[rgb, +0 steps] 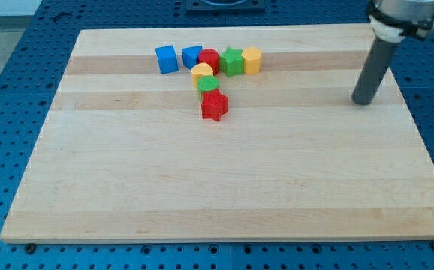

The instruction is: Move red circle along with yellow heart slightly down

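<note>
The red circle [209, 58] sits near the view's top centre, in a tight cluster. The yellow heart [202, 73] touches it just below and to the left. My tip [363, 102] rests on the board far to the view's right of the cluster, well apart from every block. The rod rises from it toward the view's top right.
Around the pair: a blue block [167, 58] and another blue block [191, 55] to the left, a green star [233, 61] and yellow hexagon [251, 59] to the right, a green round block [207, 83] and a red star [215, 106] below. The wooden board [224, 187] lies on a blue perforated table.
</note>
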Robot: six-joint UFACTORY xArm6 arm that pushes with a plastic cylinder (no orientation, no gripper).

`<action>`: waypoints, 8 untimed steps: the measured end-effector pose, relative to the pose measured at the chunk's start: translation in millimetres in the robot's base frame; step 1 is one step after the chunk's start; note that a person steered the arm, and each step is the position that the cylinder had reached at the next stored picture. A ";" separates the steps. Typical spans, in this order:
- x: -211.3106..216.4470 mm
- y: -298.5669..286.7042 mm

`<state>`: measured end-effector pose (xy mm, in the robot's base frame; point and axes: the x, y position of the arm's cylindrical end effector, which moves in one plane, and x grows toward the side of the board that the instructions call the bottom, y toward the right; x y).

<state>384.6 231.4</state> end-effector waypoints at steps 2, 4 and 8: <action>-92.5 2.5; -152.9 -77.7; -125.8 -237.9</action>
